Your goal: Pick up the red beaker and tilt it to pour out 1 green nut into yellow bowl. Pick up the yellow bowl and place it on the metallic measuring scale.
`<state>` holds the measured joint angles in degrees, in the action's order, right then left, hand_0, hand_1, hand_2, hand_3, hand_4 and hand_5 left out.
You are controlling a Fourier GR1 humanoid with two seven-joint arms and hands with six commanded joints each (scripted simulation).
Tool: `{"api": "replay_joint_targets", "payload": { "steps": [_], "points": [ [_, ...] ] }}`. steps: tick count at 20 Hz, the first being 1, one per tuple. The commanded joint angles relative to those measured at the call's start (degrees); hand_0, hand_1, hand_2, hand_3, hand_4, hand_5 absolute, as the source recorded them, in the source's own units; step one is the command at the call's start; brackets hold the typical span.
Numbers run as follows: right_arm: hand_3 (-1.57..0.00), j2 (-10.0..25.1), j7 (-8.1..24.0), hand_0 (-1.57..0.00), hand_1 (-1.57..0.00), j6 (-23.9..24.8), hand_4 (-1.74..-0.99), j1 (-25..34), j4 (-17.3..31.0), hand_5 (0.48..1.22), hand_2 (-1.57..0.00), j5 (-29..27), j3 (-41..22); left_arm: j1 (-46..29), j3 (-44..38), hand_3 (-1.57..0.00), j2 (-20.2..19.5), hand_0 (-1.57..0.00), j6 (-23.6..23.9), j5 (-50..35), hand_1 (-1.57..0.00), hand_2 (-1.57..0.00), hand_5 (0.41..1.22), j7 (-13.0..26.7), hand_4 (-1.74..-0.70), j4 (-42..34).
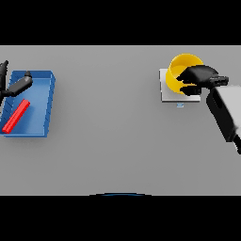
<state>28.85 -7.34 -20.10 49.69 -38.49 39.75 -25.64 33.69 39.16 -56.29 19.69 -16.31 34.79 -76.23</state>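
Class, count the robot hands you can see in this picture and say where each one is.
2. The left hand is at the table's left edge, over the blue tray that holds a red beaker. The right hand grips the yellow bowl on the scale.

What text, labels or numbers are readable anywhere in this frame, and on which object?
None readable.
Measuring scale: a small bluish mark at its front edge, perhaps a display, too small to read.
Yellow bowl, held by the right hand: no markings visible.
Blue tray and the red beaker lying in it, left hand above: no markings visible.
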Motion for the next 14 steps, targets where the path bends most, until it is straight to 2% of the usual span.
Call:
{"api": "replay_joint_targets", "payload": {
  "steps": [1,3,6,10,14],
  "points": [
    [-0.76,0.31,-0.67,-0.98,-0.87,-0.2,-1.504,0.27,0.29,0.983,-0.95,-0.14,0.18,0.58,-0.29,0.0,0.12,0.0,-0.42,-0.15,0.0,0.0,0.744,-0.1,-0.81,0.68],
    [-0.67,-0.11,-0.15,-0.62,-0.55,-0.54,-1.444,1.01,1.73,0.887,-0.69,0.22,0.06,0.33,-0.02,0.0,-0.03,0.0,0.0,-0.28,0.0,0.0,0.742,0.16,-0.81,0.32],
    [-0.57,-0.36,-1.28,-0.32,-0.28,-0.72,-1.397,1.98,3.25,0.799,-0.45,0.39,0.0,1.02,0.14,0.0,1.17,0.0,-0.48,-0.06,0.0,0.0,0.739,-0.79,-0.81,2.04],
    [-0.44,-0.1,-4.15,-0.13,-0.12,-0.45,-1.346,2.12,4.87,0.746,-0.24,1.39,-1.03,1.05,0.26,0.0,1.08,0.0,-0.12,0.1,0.0,0.0,0.736,-0.27,-0.81,1.4],
    [-0.35,-0.92,-4.12,-0.05,-0.05,-1.19,-1.308,3.05,5.92,0.733,-0.12,2.02,-1.72,0.55,-0.14,0.0,0.77,0.0,0.23,-0.41,0.0,0.0,0.734,-0.48,-0.82,0.86]
  ]
}}
